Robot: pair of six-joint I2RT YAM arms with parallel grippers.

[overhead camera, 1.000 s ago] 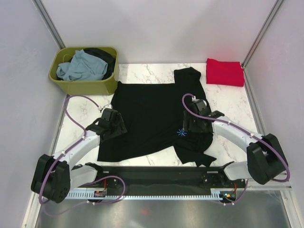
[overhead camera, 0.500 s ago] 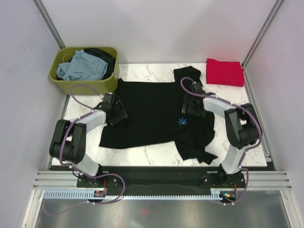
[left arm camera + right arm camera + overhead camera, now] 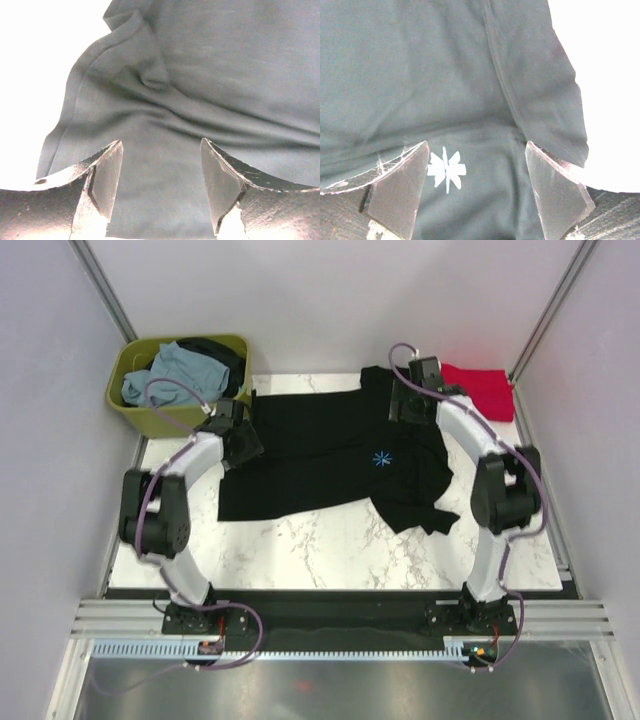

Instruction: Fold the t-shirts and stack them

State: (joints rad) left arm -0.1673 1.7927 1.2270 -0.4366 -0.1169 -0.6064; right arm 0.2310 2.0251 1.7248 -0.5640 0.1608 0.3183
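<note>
Left claw (image 3: 160,150) gaping over the left edge of the black shirt (image 3: 320,455), right claw (image 3: 476,150) gaping over its far right part, blue print (image 3: 446,170) between the fingers (image 3: 400,190), shirt spread on the marble surface (image 3: 330,550).

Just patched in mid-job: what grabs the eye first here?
A large black t-shirt with a blue starburst print sprawls across the marble table, the left fingers spread open over its left edge and the right fingers over its far right part. A folded red shirt sits far right; an olive tub of clothes far left.
</note>
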